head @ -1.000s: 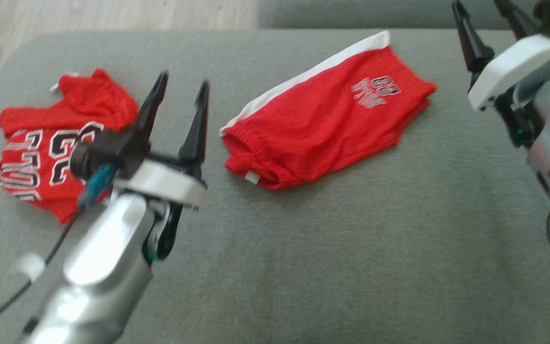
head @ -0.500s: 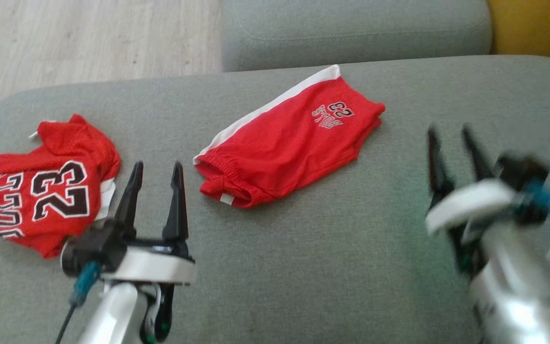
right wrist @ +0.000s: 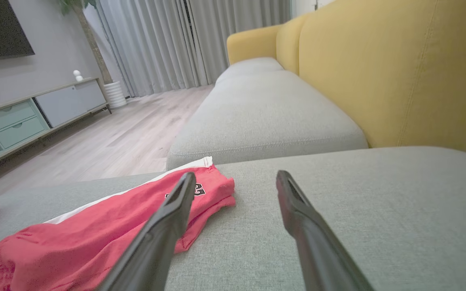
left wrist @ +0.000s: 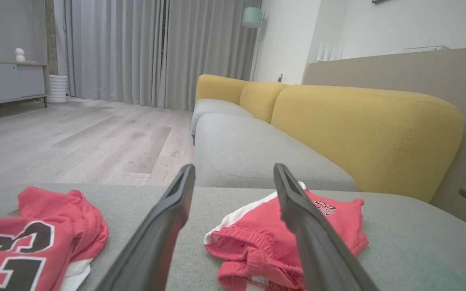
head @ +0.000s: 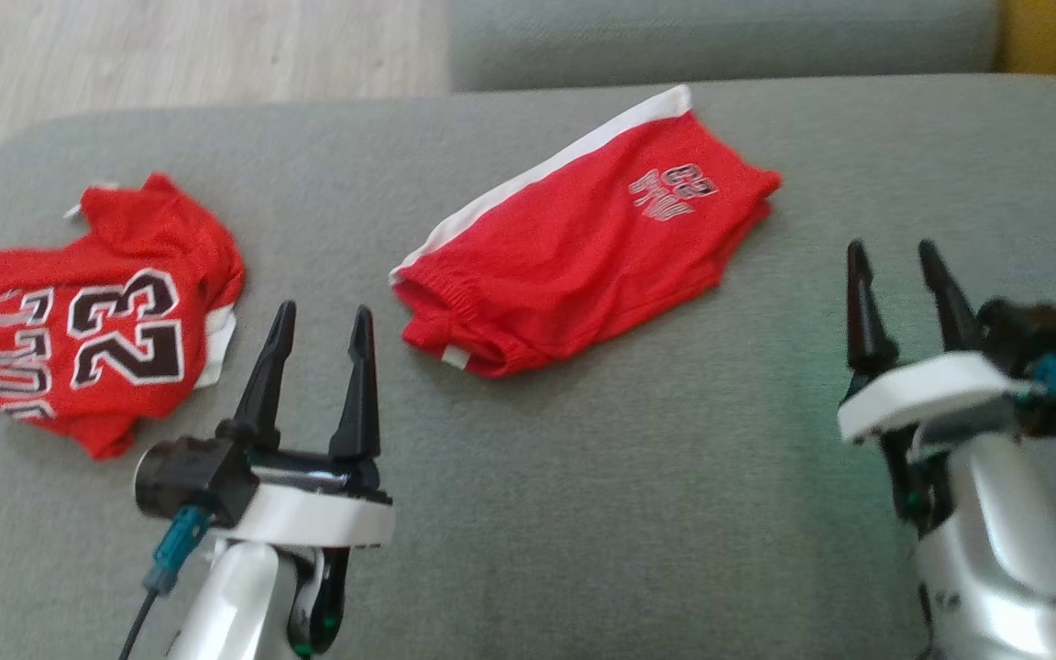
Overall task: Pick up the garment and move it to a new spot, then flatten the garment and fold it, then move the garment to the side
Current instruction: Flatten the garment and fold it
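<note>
The left tool (head: 324,312) and the right tool (head: 892,249) both stand wide apart and hold nothing, poised above the grey sofa cushion (head: 601,513).

Farthest left lies a red jersey (head: 97,312) with a large 23, rumpled, its edges turned under. The left tool points up the head view just to its right, touching no cloth. Between the two tools lie the red shorts (head: 583,247), set on a slant: elastic waistband (head: 441,307) near the left tool, white side stripe (head: 537,174) along the far edge, printed leg end (head: 757,192) toward the right tool. They look doubled over and fairly flat. The right tool stands apart from that leg end, over bare cushion.

The shorts seem to be the piece in hand, though the frames alone do not settle that. To shift them cleanly, each tool should probably come down on its own end, left on the waistband, right on the leg end, pinching every layer at once. Lifting both ends level and together ought to keep the fold; a one-sided grab would likely let the layers slide open.
</note>
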